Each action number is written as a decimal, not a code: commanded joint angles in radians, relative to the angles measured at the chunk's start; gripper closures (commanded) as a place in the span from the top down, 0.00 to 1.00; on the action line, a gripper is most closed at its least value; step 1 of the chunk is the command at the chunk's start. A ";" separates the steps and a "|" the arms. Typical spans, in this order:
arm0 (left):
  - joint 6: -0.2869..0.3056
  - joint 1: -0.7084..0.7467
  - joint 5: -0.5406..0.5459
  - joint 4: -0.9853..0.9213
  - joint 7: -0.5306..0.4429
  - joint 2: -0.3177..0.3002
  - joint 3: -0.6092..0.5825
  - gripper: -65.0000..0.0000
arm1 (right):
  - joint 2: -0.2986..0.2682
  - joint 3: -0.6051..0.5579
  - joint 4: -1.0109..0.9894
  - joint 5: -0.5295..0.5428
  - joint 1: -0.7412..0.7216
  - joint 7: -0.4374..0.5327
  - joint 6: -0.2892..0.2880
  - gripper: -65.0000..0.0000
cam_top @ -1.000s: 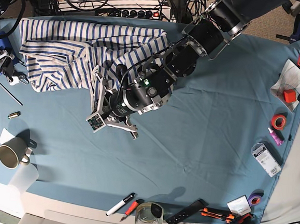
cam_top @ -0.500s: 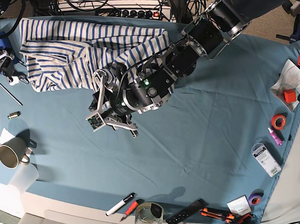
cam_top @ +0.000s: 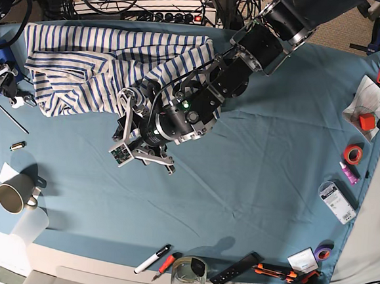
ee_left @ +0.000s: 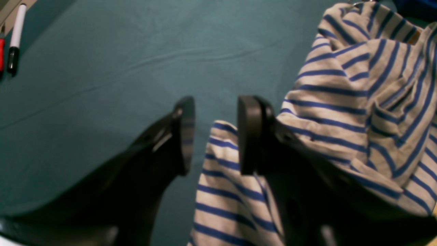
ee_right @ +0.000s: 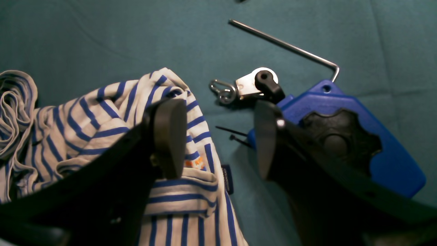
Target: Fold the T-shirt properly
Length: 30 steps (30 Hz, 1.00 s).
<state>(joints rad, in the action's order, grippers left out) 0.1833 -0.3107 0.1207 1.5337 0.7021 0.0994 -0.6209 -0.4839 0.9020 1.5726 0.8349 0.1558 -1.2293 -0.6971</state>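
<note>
Teal table cloth (cam_top: 261,154) w/ T-shirt (cam_top: 84,61), mug (cam_top: 13,196), marker (cam_top: 152,259).

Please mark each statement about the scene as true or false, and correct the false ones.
1. The T-shirt is folded neatly. False: it lies crumpled.
2. The left gripper is open, with striped cloth between its jaws. True.
3. The right gripper is closed on the shirt. False: it is open, holding nothing.
4. A mug stands on the teal cloth. True.
5. The marker lies on the shirt. False: it lies at the table edge.
</note>
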 commanded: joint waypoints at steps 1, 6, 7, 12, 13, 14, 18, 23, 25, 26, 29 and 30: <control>-0.001 -0.022 0.007 0.015 -0.019 0.017 0.002 0.34 | -0.028 0.008 0.017 0.013 -0.007 0.026 -0.001 0.49; -0.001 -0.022 0.007 0.015 -0.018 0.017 0.002 0.34 | -0.028 0.008 0.017 0.013 -0.006 0.026 -0.001 0.49; -0.001 -0.022 0.007 0.015 -0.018 0.017 0.002 0.34 | -0.028 0.008 0.017 0.013 -0.007 0.026 -0.001 0.49; -0.001 -0.022 0.007 0.015 -0.018 0.017 0.002 0.34 | -0.028 0.008 0.017 0.013 -0.007 0.026 -0.001 0.49; -0.001 -0.022 0.007 0.015 -0.018 0.017 0.002 0.34 | -0.028 0.008 0.017 0.013 -0.007 0.026 -0.001 0.49; -0.001 -0.022 0.007 0.015 -0.018 0.017 0.002 0.34 | -0.028 0.008 0.017 0.013 -0.007 0.026 -0.001 0.49; -0.001 -0.022 0.007 0.015 -0.010 0.017 0.002 0.34 | -0.028 0.008 0.017 0.013 -0.007 0.026 -0.001 0.49; -0.005 -0.022 0.007 0.015 0.008 0.017 0.002 0.34 | -0.028 0.008 0.017 0.013 -0.007 0.026 -0.001 0.49; -0.008 -0.022 0.007 0.015 0.008 0.017 0.002 0.34 | -0.028 0.008 0.017 0.013 -0.007 0.026 -0.001 0.49; -0.008 -0.022 0.007 0.015 0.008 0.017 0.002 0.34 | -0.028 0.008 0.017 0.013 -0.007 0.026 -0.001 0.49; -0.008 -0.022 0.007 0.015 0.008 0.017 0.002 0.34 | -0.028 0.008 0.017 0.013 -0.007 0.026 -0.001 0.49; -0.008 -0.022 0.007 0.015 0.008 0.017 0.002 0.34 | -0.028 0.008 0.017 0.013 -0.007 0.026 -0.001 0.49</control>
<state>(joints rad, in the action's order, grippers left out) 0.1791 -0.3107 0.1207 1.5337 0.7322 0.0994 -0.6209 -0.4839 0.9020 1.5726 0.8349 0.1558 -1.2293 -0.6971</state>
